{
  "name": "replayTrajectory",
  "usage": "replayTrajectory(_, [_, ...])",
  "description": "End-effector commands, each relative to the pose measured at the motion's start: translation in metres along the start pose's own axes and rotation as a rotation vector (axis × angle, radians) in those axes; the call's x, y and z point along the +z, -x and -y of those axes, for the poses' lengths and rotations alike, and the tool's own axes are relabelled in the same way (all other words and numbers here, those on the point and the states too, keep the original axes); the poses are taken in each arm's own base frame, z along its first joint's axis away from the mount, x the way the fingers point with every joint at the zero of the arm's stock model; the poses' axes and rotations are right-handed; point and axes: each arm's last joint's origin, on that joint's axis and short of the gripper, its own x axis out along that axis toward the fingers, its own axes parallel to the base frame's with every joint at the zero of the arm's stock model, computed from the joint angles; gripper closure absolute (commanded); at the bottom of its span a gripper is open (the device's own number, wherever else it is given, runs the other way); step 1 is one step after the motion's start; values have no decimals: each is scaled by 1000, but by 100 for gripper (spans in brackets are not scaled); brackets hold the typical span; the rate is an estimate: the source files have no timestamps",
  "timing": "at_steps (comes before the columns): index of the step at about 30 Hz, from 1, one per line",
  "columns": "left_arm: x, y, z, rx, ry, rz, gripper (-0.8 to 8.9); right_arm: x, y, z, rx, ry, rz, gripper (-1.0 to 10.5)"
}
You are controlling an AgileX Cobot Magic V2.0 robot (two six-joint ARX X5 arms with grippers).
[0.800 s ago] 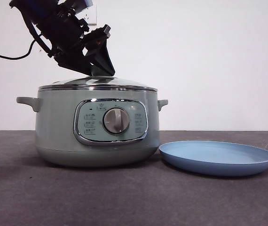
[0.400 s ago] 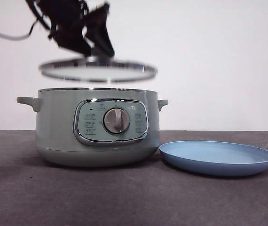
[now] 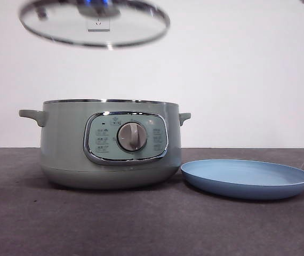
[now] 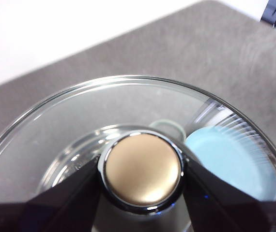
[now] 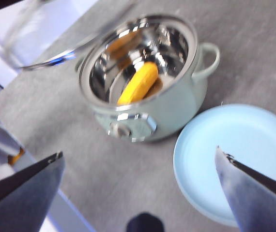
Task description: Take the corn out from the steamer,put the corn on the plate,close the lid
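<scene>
Left gripper (image 4: 142, 193) clamped on lid knob (image 4: 143, 169), raised high — right gripper (image 5: 138, 164) jaws spread wide, hovering.

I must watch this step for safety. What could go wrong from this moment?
The left gripper holds the lid only by its knob, high above the steamer; a slip could drop the glass onto it. The corn lies deep inside, so the open right gripper might hit the steel rim.
</scene>
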Motion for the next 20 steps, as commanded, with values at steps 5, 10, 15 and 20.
replayTrajectory(5, [8,91,17,22,-30,136,821,20,-29,2,61,-31,68,289])
replayTrajectory(10, [-5,129,26,39,-24,112,821,32,-67,-6,71,-20,88,288])
replayTrajectory(15, [-20,165,35,56,-26,101,821,46,-113,-19,46,-3,25,289])
replayTrajectory(20, [-34,197,43,66,-17,114,821,69,-162,-36,19,32,-22,289])
